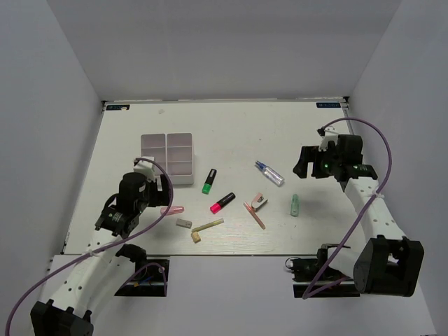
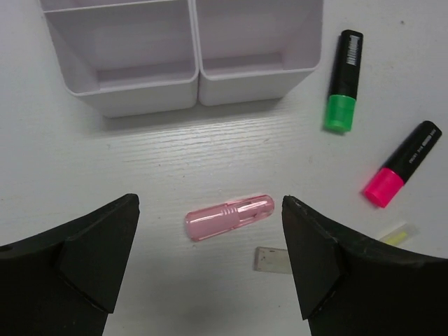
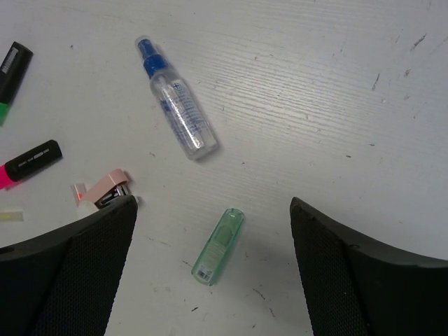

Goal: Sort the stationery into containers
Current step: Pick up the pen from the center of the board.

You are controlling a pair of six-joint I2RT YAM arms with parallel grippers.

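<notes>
Left claw point(image 2: 210, 201) spread wide over the pink pen point(image 2: 229, 218), which lies dead centre between my fingers point(image 2: 91, 252) with the organizer box point(image 2: 133, 94) ahead, and I worry that round barrel rolls away if one finger touches first.

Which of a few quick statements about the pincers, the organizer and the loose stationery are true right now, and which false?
1. The left pincer is open over the pink pen. True.
2. The green highlighter lies inside the organizer box. False: it lies on the table beside the box.
3. The right pincer is shut on the pale green tube. False: it is open; the tube lies loose on the table.
4. The blue-capped clear tube lies on the table. True.
</notes>
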